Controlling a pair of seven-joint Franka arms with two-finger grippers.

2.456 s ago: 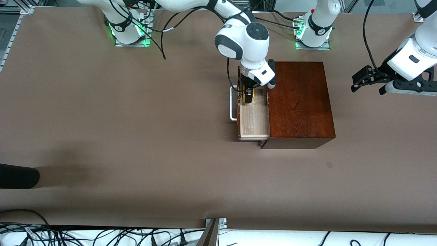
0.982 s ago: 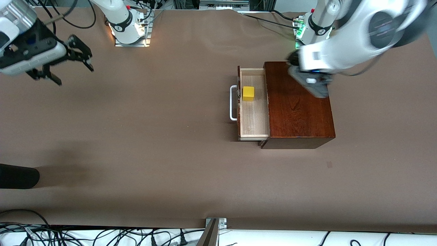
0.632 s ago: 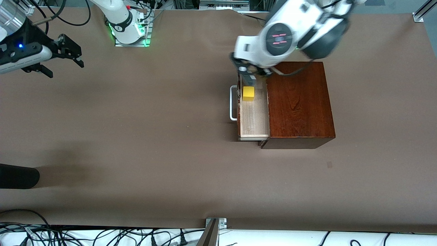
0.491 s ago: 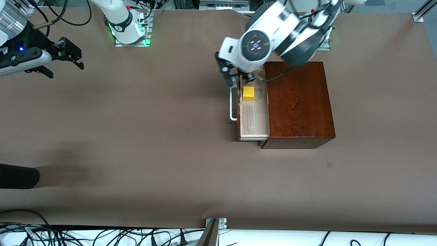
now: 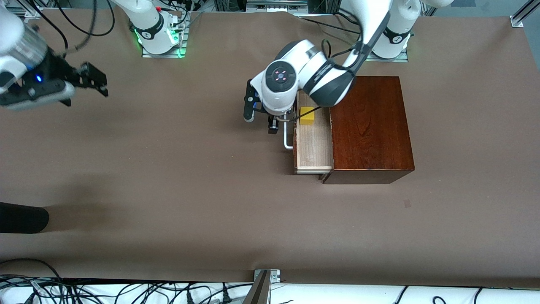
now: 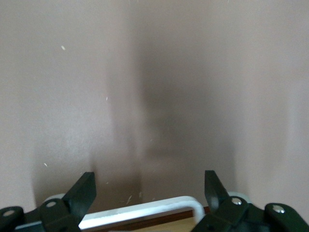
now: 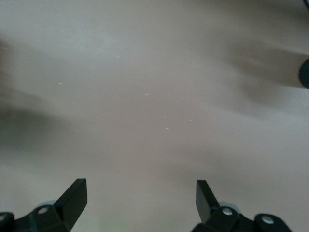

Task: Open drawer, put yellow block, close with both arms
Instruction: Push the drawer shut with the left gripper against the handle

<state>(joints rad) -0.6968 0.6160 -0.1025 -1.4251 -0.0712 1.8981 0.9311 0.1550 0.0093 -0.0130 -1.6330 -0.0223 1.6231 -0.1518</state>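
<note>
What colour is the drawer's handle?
White. The drawer's handle shows best in the front view, against the brown table.

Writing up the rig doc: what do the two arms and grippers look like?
Both arms are white with dark grey joint bands and loose black cables. The left gripper and right gripper are black with two fingers. A round wrist cap shows red marks; a blue light glows by the right gripper.

Left hand [image 5: 261,119] now apparently beside handle [image 5: 287,137]
</note>
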